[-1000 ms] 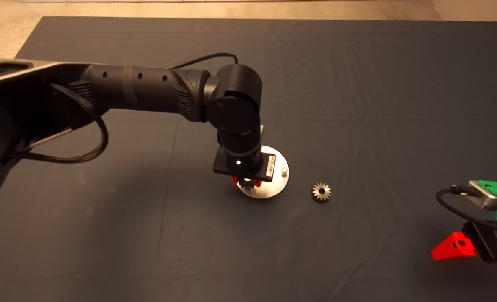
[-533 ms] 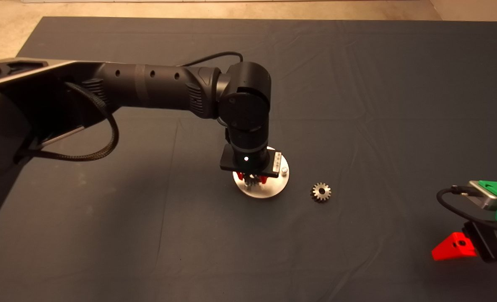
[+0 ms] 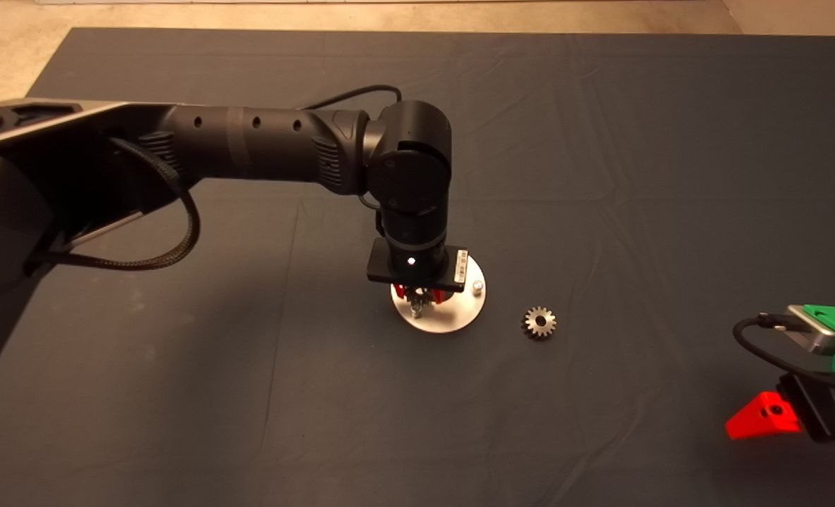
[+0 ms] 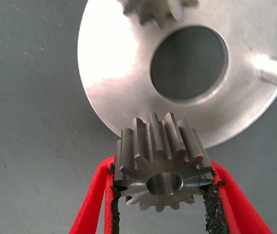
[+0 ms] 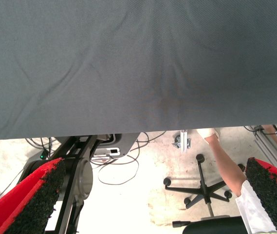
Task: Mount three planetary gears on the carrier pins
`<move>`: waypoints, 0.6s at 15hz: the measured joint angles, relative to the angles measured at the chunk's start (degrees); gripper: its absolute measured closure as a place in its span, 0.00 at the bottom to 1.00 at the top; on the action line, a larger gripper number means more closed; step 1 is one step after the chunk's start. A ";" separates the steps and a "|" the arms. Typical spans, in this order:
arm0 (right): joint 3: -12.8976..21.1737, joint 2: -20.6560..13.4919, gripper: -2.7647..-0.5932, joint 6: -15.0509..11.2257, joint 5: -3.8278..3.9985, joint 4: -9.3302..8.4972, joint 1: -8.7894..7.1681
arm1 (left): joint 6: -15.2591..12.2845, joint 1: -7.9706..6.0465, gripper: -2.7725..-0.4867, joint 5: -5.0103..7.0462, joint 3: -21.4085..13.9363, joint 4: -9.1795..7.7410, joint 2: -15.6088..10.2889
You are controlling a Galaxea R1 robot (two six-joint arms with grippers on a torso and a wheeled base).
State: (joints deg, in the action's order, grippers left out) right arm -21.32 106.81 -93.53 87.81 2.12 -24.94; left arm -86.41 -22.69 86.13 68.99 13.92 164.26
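1 planetary gear [image 4: 161,165] sits clamped in the left gripper [image 4: 162,195] above the disc [image 4: 123,73]; right gripper [image 5: 153,200] gapes.

The left gripper [image 3: 421,298] holds a small gear [image 3: 418,303] over the shiny round disc [image 3: 453,320], another gear [image 3: 539,322] lies near on the mat [image 3: 600,141], and the right gripper [image 3: 762,415] waits at the lower right edge.

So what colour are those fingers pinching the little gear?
Bright red fingers with rough black pads, clearest in the left wrist view, clamped on the silvery gear.
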 joint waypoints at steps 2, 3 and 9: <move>0.00 0.00 0.01 0.00 0.00 0.02 0.02 | 0.00 0.00 0.84 1.13 0.17 0.02 -0.23; 0.00 0.00 0.01 0.00 -0.02 0.02 0.02 | 0.00 0.00 0.84 1.16 0.17 0.02 -0.28; 0.00 0.00 0.01 0.00 0.00 0.02 0.02 | 0.00 0.61 0.84 1.13 -0.05 0.02 -0.45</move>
State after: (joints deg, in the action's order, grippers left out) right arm -21.32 106.81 -93.53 87.81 2.15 -24.92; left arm -86.41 -22.08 87.26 68.94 13.95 163.81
